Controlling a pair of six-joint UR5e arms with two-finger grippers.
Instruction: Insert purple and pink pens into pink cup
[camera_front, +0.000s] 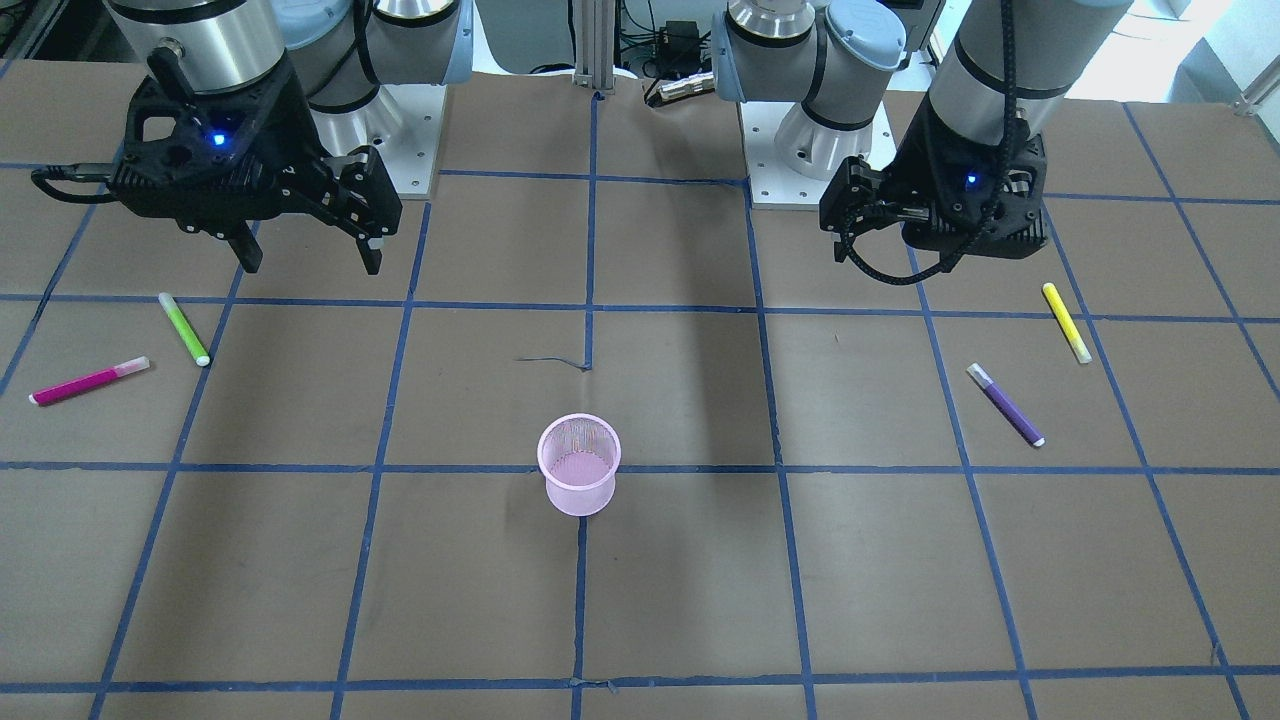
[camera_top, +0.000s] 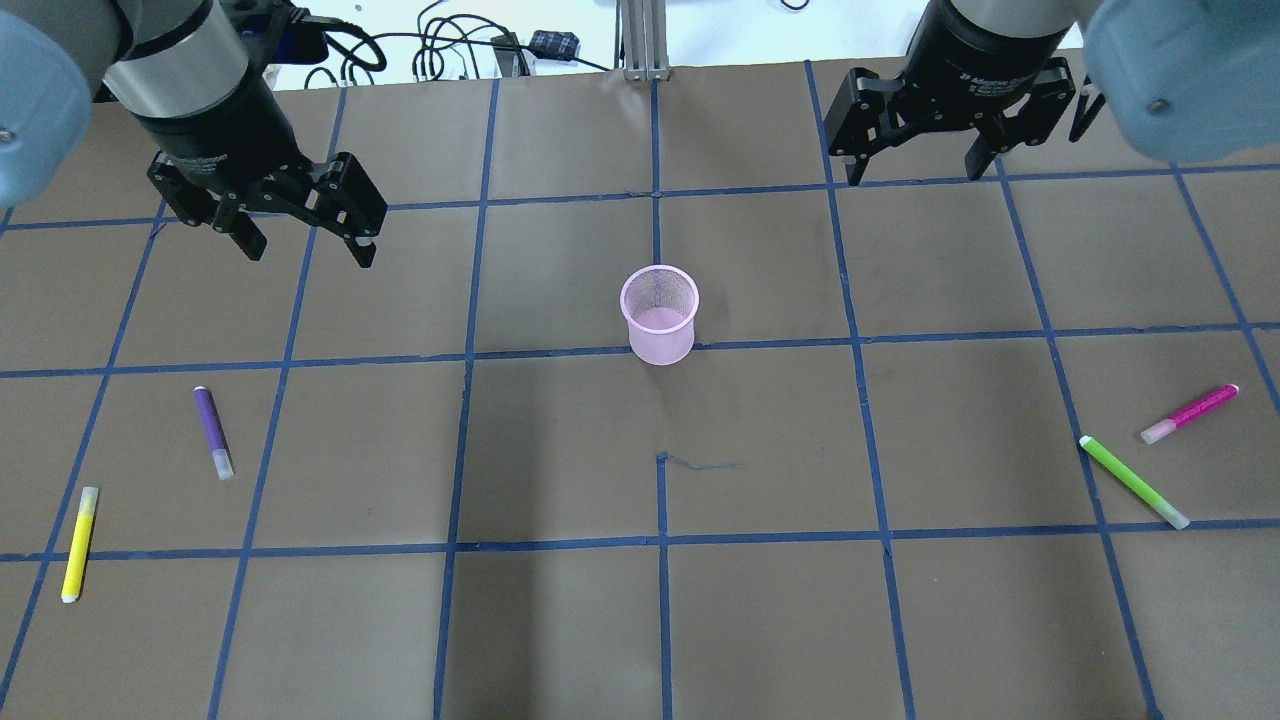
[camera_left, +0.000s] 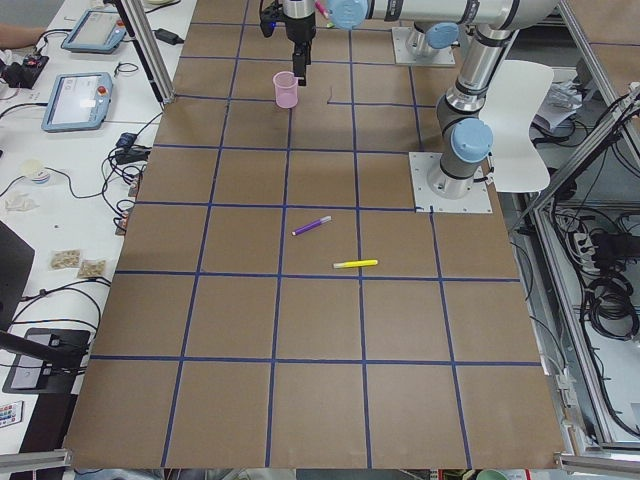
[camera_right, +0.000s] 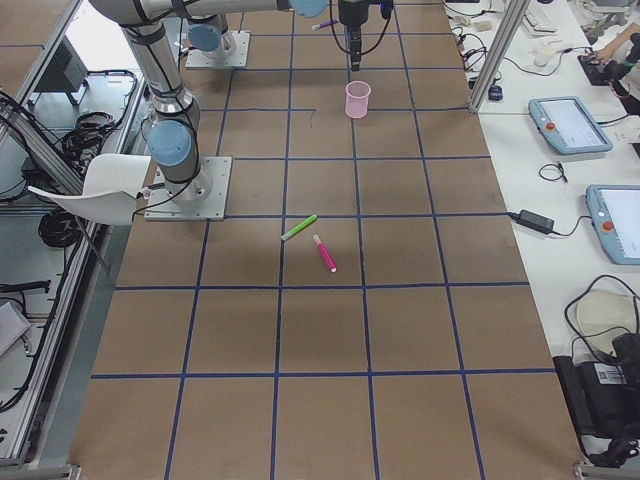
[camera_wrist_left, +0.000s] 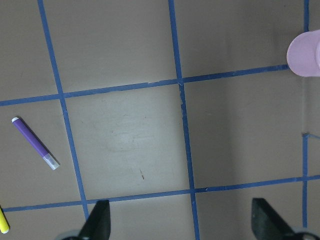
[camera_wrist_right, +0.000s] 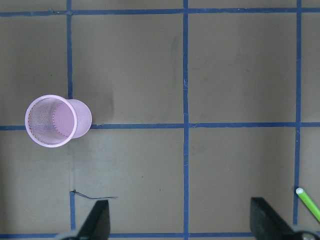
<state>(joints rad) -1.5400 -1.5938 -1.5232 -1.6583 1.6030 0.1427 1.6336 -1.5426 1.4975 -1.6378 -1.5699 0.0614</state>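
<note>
The pink mesh cup (camera_top: 659, 315) stands upright and empty mid-table; it also shows in the front view (camera_front: 579, 478). The purple pen (camera_top: 213, 432) lies on the robot's left side, seen in the left wrist view (camera_wrist_left: 35, 143). The pink pen (camera_top: 1190, 413) lies at the far right, but at the far left in the front view (camera_front: 88, 381). My left gripper (camera_top: 308, 250) is open and empty, above the table, beyond the purple pen. My right gripper (camera_top: 915, 172) is open and empty, high at the table's far right, well away from the pink pen.
A yellow pen (camera_top: 79, 543) lies near the purple pen on the left. A green pen (camera_top: 1133, 481) lies beside the pink pen on the right, its tip in the right wrist view (camera_wrist_right: 307, 202). Brown paper with a blue tape grid (camera_top: 660, 545) covers the table.
</note>
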